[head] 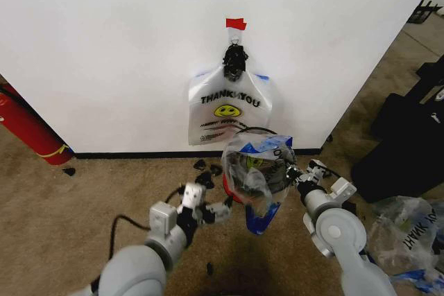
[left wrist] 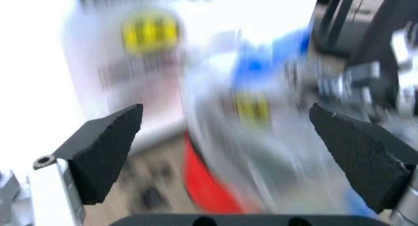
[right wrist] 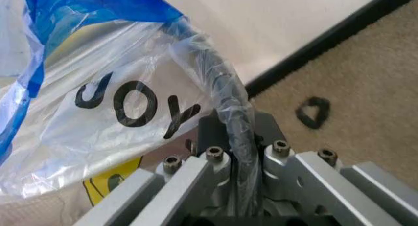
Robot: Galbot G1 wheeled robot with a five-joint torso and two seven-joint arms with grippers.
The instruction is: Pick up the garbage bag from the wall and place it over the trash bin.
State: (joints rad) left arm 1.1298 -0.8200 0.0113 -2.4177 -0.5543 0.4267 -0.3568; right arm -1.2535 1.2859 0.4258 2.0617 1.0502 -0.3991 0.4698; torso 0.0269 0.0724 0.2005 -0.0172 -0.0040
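Over the trash bin (head: 232, 188), just out from the wall (head: 104, 46), my right gripper (head: 295, 171) is clamped on a twisted strand of the garbage bag (head: 258, 171). In the right wrist view the jaws pinch a rolled bit of film (right wrist: 228, 113), with the black lettering and blue trim billowing off to one side. Bag body hangs open and crumpled, mostly covering the bin; I can only see a sliver of red base and a bit of black rim behind it.

Key relation: the bag's free side faces my left gripper (head: 208, 211), which sits just beside it, higher and on the left, with its pads (left wrist: 104, 143) spread wide and nothing between them. The bag lies straight ahead in the gap, so left is the arm to take the other edge. My read: the mouth needs stretching sideways between the two arms before it goes over the rim.

A second identical bag (head: 229, 105) hangs on the wall hook under red tape (head: 235, 23). Floor is brown carpet (head: 83, 192) with small black scraps. Red cylinder (head: 24, 126) far left, a clear bag (head: 406, 230) right.
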